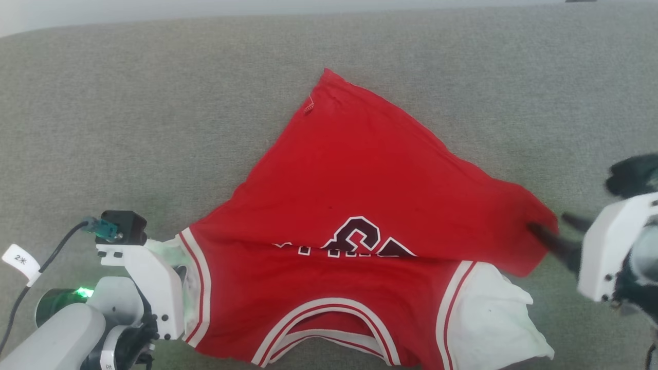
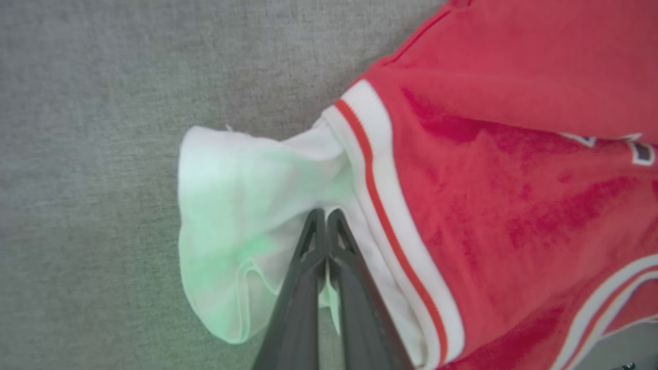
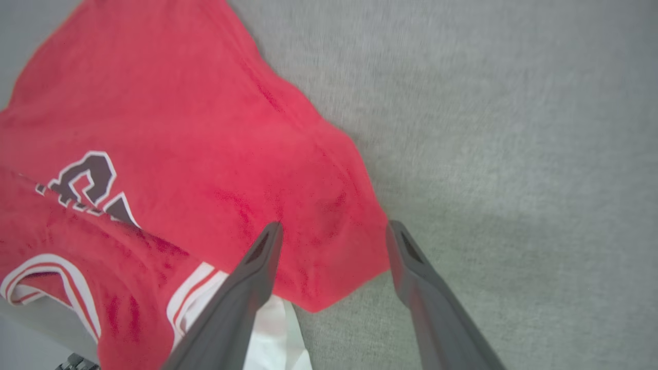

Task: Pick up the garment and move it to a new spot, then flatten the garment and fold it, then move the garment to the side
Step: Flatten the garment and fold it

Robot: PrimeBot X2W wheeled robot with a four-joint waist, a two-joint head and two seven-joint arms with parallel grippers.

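Nearest, lower left of the head view: pale left forearm with a green indicator light (image 1: pixel 82 293). Thin dark cable (image 1: pixel 46 262) with a white paper tag (image 1: pixel 20 259).

Left gripper (image 2: pixel 325 213): long dark fingers (image 2: pixel 298 288) pressed together, pinching the bunched white left sleeve (image 2: pixel 231 205) of the red soft-fabric jersey garment (image 1: pixel 360 174). Green glow cast over that sleeve.

Right gripper (image 3: pixel 334 228), at the right edge of the head view: fingers (image 3: pixel 247 288) spread wide, gripping nothing. One finger above a red corner of the cloth, the other above bare surface. Contact with the cloth not discernible.

Garment, centre of the head view: lying on the surface, collar with red-and-white striped trim (image 1: pixel 324 329) towards the robot. White right sleeve (image 1: pixel 493 318) crumpled at the near right. Lower red panel laid back over the chest, covering part of the dark white-outlined number (image 1: pixel 360 236). Panel roughly triangular, its point directed away from the robot, with a loose white thread (image 1: pixel 308 107) near that point.

Surface: grey woven-fabric surface (image 1: pixel 154 103), even in texture, running under and well past the garment on all visible sides. Far edge slightly curved.

Farthest: pale, plain strip of the room (image 1: pixel 257 7) beyond that edge. Small dark object (image 1: pixel 581 1) at the top right, too cropped to identify.
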